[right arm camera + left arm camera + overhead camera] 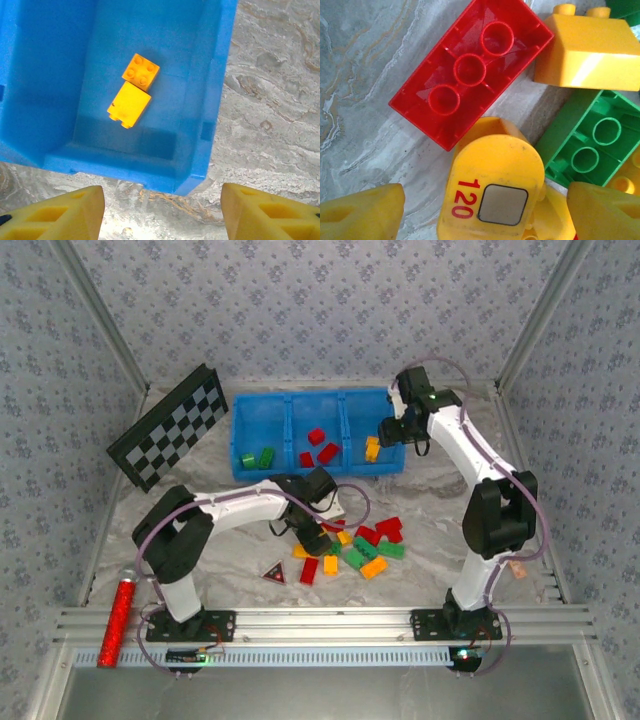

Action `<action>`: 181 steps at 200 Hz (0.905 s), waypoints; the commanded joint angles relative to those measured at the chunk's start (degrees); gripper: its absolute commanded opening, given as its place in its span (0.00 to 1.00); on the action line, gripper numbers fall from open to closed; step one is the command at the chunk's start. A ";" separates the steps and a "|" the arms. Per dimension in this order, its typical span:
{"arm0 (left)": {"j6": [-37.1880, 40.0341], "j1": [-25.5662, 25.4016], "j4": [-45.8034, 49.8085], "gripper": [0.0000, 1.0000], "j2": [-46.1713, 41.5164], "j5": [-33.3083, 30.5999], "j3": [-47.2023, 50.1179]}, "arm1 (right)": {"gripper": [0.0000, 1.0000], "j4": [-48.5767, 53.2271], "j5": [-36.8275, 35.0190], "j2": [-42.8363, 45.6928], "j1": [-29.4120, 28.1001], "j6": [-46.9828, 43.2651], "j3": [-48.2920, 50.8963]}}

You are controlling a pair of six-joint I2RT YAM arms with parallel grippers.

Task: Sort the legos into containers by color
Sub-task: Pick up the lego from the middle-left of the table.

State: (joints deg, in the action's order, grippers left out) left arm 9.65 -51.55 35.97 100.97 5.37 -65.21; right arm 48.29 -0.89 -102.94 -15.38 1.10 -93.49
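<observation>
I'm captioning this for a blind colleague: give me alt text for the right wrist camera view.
Two small orange-yellow plastic bricks lie touching on the floor of a bright blue plastic bin compartment. The right pincer hangs open over the bin, nothing between its yellow fingertips.

Legos (365, 548) piled loose; few sorted in containers (300, 397).

Red "120" printed on a yellow lego (492, 190).

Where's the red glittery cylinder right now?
In the top view, the cylinder lies at the table's near left corner, just left of the left arm's base, with the dark triangle farther right.
</observation>
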 commanded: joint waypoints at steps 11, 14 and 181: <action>0.25 -0.22 0.60 0.81 1.31 2.40 -1.06 | 0.64 0.48 -0.34 2.41 0.52 0.88 0.24; 0.16 -0.14 0.60 0.80 1.40 2.57 -0.94 | 0.64 0.53 -0.29 2.45 0.57 0.84 0.24; -3.59 3.54 4.68 0.38 1.52 3.50 -7.76 | 0.65 4.53 5.01 23.37 0.30 17.68 28.14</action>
State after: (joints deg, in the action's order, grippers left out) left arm 6.37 -48.64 37.78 103.24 8.16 -66.85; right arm 51.03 1.10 -83.59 -14.68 12.36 -71.88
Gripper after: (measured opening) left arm 0.432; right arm 0.645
